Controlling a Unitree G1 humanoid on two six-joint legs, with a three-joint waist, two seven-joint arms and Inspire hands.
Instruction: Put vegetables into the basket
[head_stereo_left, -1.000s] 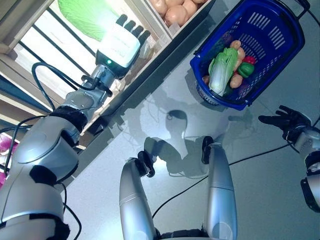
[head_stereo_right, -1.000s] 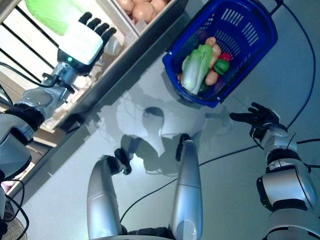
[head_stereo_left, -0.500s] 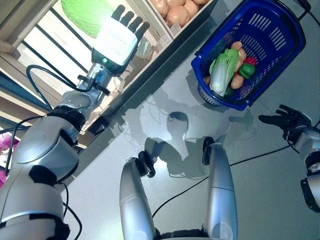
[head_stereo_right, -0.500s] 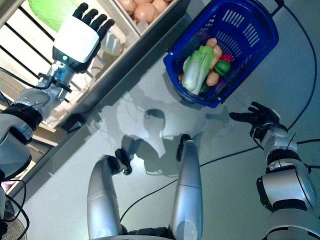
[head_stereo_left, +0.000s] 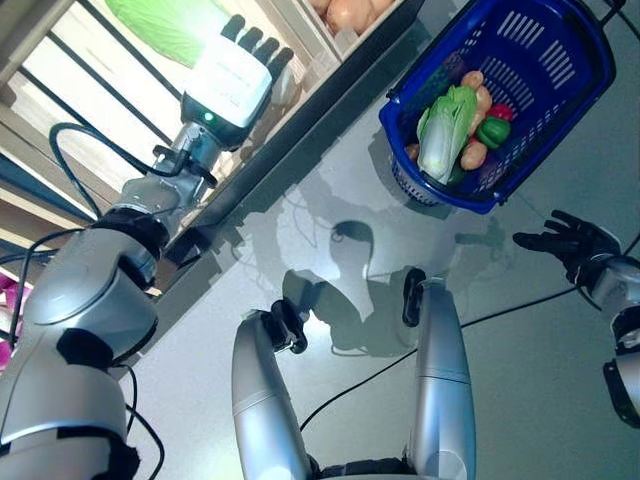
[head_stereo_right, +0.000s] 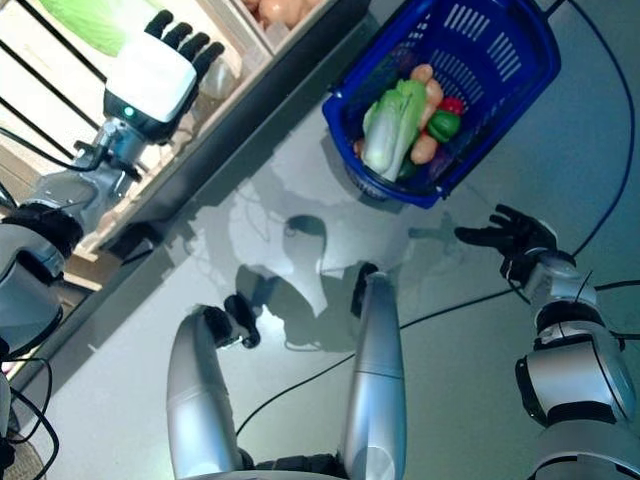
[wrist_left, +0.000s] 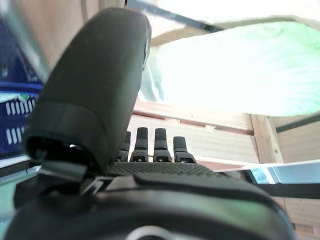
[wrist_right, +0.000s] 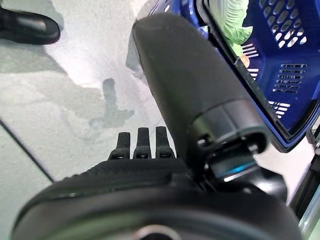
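A blue plastic basket stands on the grey floor and holds a napa cabbage, a green pepper, potatoes and other vegetables. My left hand reaches into the wooden shelf, fingers straight and empty, just below a large pale green cabbage, also seen in the left wrist view as the green cabbage. My right hand hovers open above the floor, below and right of the basket, whose blue wall shows past its thumb.
The wooden shelf with dark rails runs along the left. A bin of brownish round vegetables sits on the shelf further right, near the basket. Grey floor lies between shelf and basket.
My left hand has stayed about where it was in the shelf, below the green cabbage. The view has shifted slightly. The right hand stays where it was.
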